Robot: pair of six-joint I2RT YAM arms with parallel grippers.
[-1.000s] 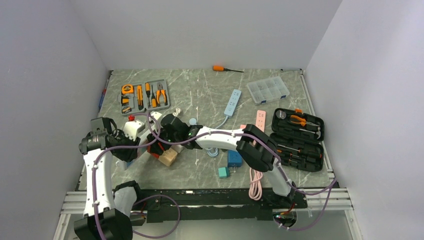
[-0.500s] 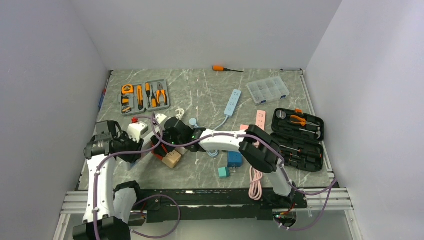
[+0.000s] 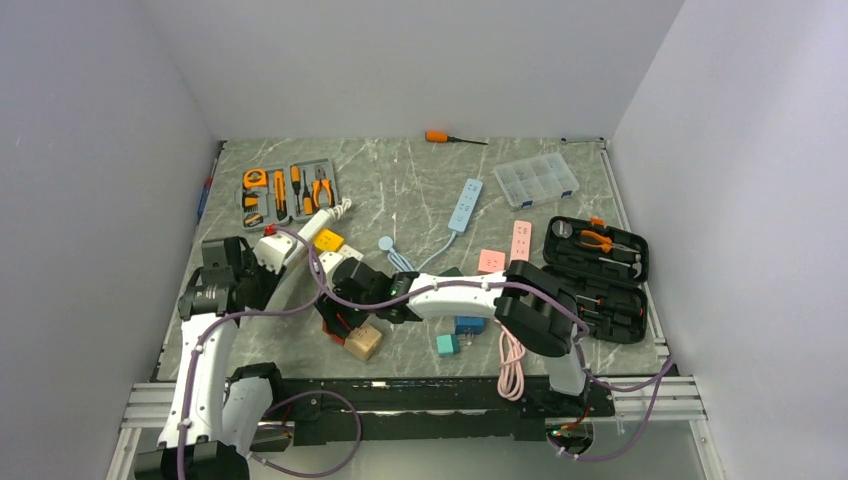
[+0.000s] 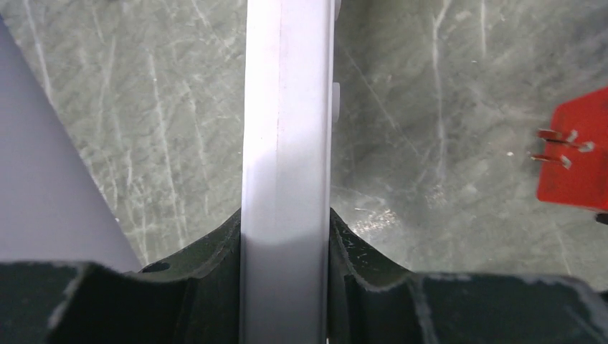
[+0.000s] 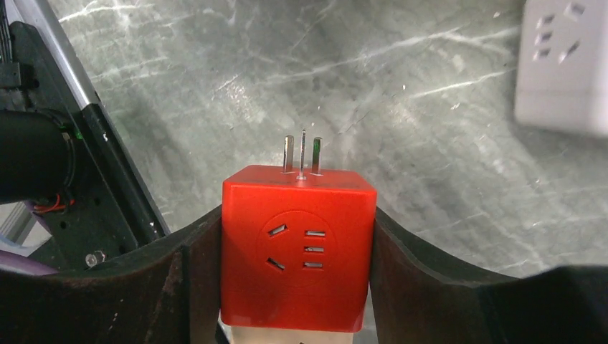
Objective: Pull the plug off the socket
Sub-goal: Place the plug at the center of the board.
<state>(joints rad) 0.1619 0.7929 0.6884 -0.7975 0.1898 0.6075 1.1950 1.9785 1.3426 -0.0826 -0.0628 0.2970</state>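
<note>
While the right gripper (image 5: 297, 247) pinches the red plug (image 5: 297, 208) at lower centre, prongs bare, the left gripper (image 4: 287, 240) clamps the white socket strip (image 4: 287, 107). Upper left, a grey tray (image 3: 334, 196) holds orange-handled tools (image 3: 297, 190); a black case (image 3: 641, 300) holds pliers (image 3: 598, 240).

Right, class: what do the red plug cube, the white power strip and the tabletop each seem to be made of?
The red plug cube: likely moulded plastic, smooth, softly shiny; its prongs look like bare metal, grey and glinting. The white power strip: probably plastic too, satin, with a faint moulding seam. The tabletop: grey-green with white veins, like marble, perhaps a printed laminate.
</note>
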